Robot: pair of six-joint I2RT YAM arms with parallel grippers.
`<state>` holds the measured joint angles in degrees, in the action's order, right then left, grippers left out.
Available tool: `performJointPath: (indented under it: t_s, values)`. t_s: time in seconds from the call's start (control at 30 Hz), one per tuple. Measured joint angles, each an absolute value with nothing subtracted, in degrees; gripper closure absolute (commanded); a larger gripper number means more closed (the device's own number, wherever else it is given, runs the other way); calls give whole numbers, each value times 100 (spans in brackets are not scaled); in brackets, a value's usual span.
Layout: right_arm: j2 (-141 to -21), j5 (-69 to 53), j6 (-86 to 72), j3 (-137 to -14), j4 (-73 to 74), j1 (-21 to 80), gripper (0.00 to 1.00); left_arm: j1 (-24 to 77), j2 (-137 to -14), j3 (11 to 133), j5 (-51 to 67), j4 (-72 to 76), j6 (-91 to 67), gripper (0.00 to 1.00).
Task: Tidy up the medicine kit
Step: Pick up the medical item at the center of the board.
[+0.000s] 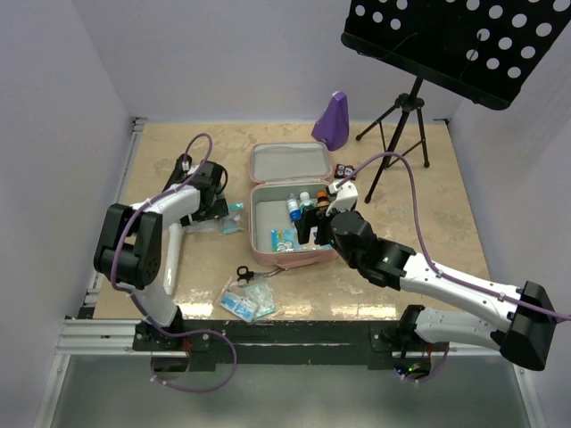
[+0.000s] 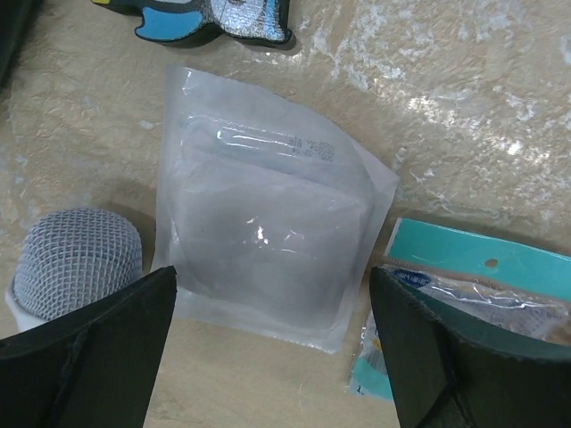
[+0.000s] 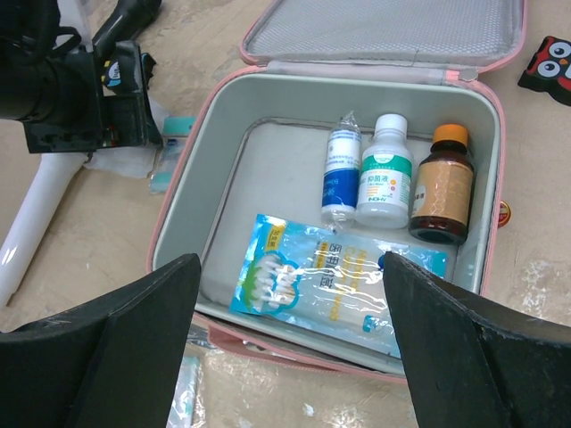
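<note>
The pink, rounded-corner medicine kit [image 1: 299, 259] sits mid-table, lid hinged back, its grey mesh lining showing. Inside are three small bottles [image 3: 385, 169] side by side (one amber, orange-capped) and a glossy blue sachet [image 3: 330, 281]. The right gripper [image 3: 290, 263] hovers above it, fingers wide apart. The left gripper [image 2: 272, 276], its fingers also apart, straddles a soft clear plastic pouch [image 2: 268, 205] on the mottled beige table [image 1: 446, 205].

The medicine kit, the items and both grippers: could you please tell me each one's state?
medicine kit, open, lid folded back
bottles, capped, inside the kit
swab packet, flat inside the kit
clear pouch, on the table, ungripped
left gripper, open, straddling the pouch
right gripper, open, above the kit
</note>
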<state>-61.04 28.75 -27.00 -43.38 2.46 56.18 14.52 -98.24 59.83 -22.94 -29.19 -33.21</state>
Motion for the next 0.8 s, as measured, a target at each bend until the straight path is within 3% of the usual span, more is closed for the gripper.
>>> performJointPath:
  t_s: [0.13,0.53,0.8]
  values:
    - [-6071,2875,-2700,-4270,222,5616,12,1422,-9988,6020,-2255,-2812,-3310,18]
    - [-6088,2832,-2696,-4268,211,5581,12,1415,-9793,5999,-2112,-2742,-3124,63]
    - [-6154,2746,-2698,-4268,209,5581,12,1441,-8840,5999,-1990,-2910,-3057,64]
